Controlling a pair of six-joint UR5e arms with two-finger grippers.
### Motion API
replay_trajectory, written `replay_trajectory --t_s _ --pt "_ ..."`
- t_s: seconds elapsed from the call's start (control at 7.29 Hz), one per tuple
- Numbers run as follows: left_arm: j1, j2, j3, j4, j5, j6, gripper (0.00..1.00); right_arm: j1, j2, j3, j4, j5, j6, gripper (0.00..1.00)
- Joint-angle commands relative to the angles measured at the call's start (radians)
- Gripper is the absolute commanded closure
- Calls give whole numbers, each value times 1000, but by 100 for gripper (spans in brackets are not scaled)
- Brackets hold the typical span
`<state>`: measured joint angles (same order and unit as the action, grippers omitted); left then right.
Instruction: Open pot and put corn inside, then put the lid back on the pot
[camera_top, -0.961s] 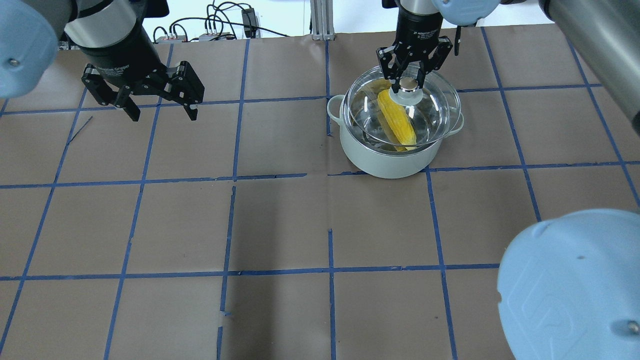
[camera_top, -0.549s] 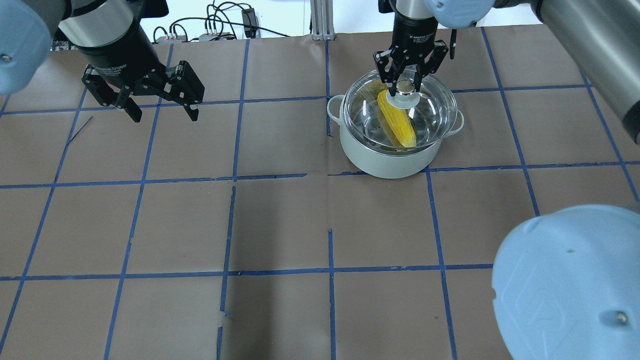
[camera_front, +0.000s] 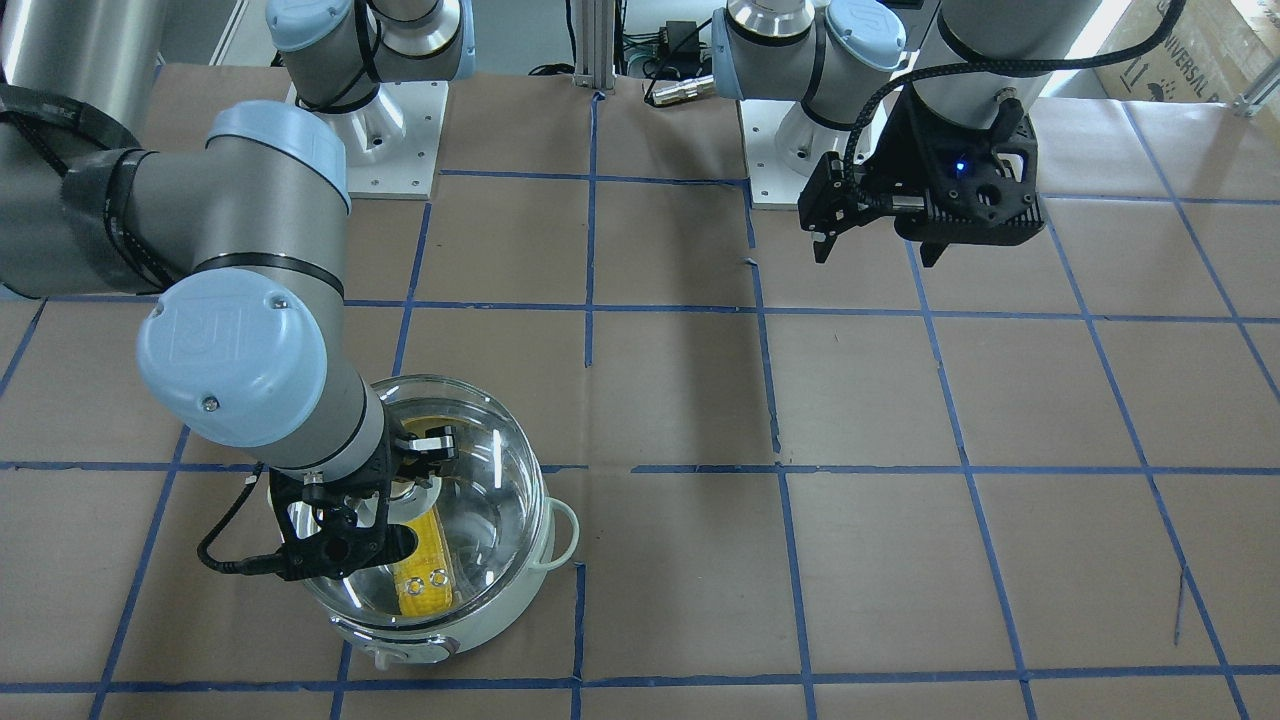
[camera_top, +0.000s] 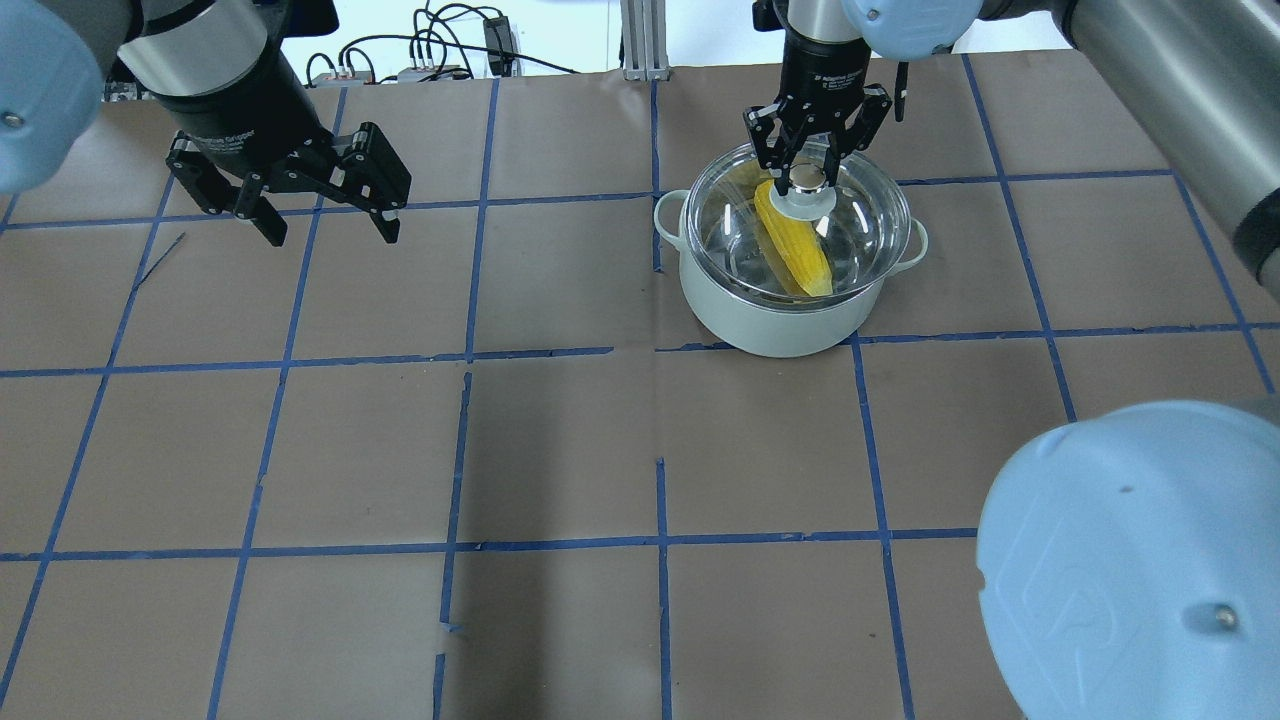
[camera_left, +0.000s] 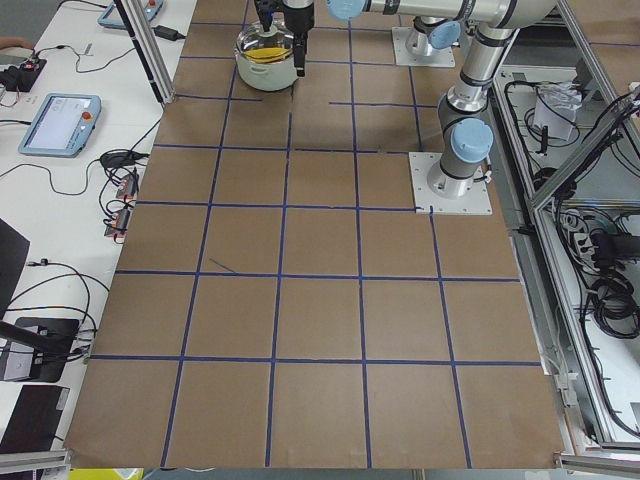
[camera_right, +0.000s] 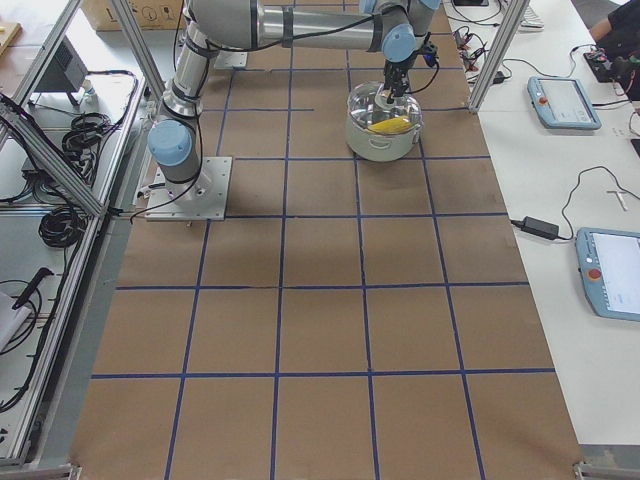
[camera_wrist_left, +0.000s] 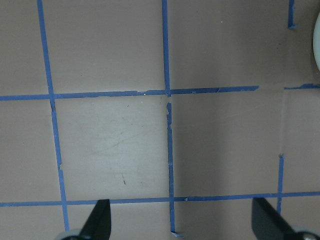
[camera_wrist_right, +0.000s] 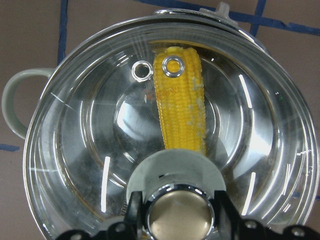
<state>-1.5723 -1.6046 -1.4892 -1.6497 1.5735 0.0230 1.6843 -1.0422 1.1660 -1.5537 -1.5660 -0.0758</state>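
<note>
The pale mint-white pot stands on the table's right half, on the left in the front view. The yellow corn lies inside it, seen through the glass in the right wrist view. The clear glass lid covers the pot's mouth, level with the rim; I cannot tell whether it rests fully. My right gripper is shut on the lid's knob, a finger on each side. My left gripper is open and empty, above the table's far left.
Cables and an aluminium post line the far table edge. The two arm bases stand on plates at the robot's side. Blue tape lines grid the brown table cover. Tablets lie on the side table.
My right gripper has lowered the lid and moved it slightly left, so it now sits centred over the pot's rim. The left gripper has hardly moved.
</note>
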Motion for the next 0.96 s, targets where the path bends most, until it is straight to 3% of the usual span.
replay_trajectory --t_s 0.0,0.14,0.27,0.55,0.82 --pt "0 0 0 1 0 0 0 0 1 -5 0 0 -1 71" --pt "0 -3 4 1 -1 -2 0 0 2 -6 -2 0 -1 70" --pt "0 -6 10 1 -1 -3 0 0 1 -5 -2 -2 5 62" --pt "0 -6 10 1 -1 -3 0 0 1 3 -37 0 11 23" --pt "-2 -5 7 1 -1 -3 0 0 -1 4 -37 1 39 15"
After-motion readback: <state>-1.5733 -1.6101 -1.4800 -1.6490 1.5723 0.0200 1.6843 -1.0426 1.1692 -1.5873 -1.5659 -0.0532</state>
